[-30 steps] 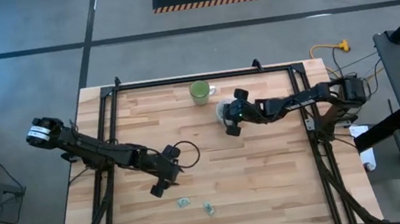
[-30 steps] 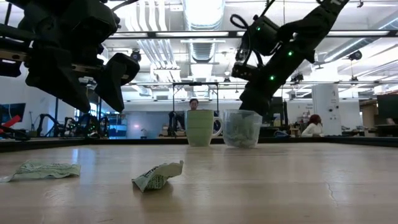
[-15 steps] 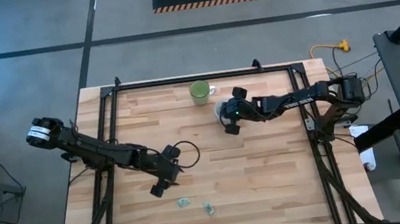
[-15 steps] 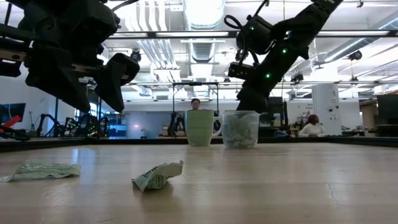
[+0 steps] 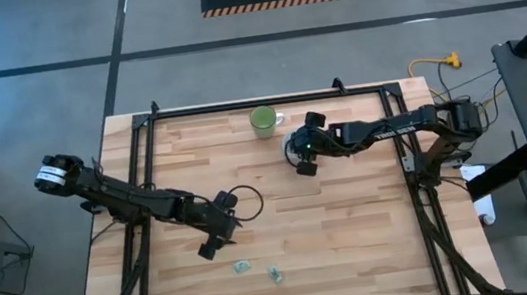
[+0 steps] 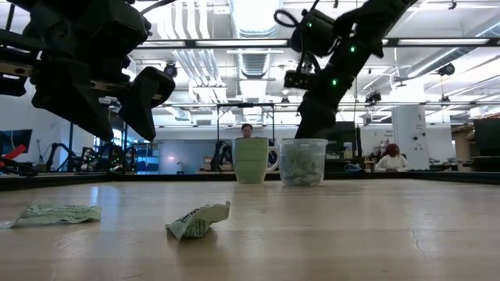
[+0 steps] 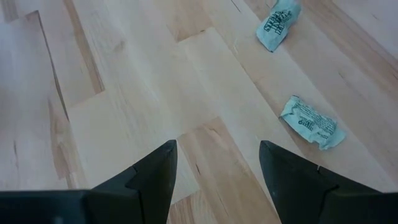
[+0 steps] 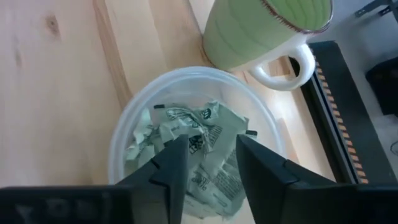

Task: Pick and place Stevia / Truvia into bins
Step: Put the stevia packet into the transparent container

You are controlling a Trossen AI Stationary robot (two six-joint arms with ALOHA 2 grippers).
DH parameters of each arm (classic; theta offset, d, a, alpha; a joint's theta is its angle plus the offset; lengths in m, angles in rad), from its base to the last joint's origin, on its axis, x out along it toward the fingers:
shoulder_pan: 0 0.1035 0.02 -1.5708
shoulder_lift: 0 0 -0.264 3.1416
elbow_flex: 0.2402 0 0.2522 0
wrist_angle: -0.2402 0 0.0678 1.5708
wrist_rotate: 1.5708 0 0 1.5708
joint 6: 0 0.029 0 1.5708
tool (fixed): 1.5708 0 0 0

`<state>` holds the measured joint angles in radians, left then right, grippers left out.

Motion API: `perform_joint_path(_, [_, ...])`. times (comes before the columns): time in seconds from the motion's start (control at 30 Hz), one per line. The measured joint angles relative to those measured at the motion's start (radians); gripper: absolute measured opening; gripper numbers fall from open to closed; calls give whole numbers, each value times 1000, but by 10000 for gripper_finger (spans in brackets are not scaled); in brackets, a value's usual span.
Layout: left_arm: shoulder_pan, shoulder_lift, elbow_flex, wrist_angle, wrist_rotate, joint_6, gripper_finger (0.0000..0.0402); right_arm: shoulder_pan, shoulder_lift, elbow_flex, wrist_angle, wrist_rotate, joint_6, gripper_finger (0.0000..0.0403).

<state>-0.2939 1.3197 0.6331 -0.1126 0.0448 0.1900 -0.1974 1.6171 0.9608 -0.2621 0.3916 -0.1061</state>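
Two crumpled pale green paper sachets [image 5: 244, 266] [image 5: 275, 275] lie at six o'clock; clear round plastic cup [image 8: 198, 143], at one o'clock, holds more.

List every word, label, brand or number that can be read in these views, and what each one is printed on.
Crumpled pale green paper sachets on the wooden table: dark print shows, too blurred and creased to read.
Pale green sachets in the round clear plastic cup: printing visible, not legible.
Green ceramic mug: no text visible.
Nothing else readable in any view.
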Motion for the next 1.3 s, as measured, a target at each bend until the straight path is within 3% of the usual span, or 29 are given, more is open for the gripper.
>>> perform_joint_path(0.27, [0, 0, -2, -1, 2, -29, 211, 69, -74, 21, -113, 0, 66, 144])
perform_joint_path(0.4, [-8, 11, -3, 7, 80, -51, 211, 134, -126, 18, -160, -4, 85, 139])
perform_joint_path(0.83, [-99, 249, -1, 214, 249, -61, 211, 419, -183, 10, -175, -10, 73, 120])
perform_joint_path(1.1, [-99, 324, 25, 226, 266, -52, 203, 442, -184, 14, -169, 0, 73, 107])
perform_joint_path(1.3, [-98, 330, 23, 227, 260, -51, 160, 442, -183, 14, -170, 0, 78, 97])
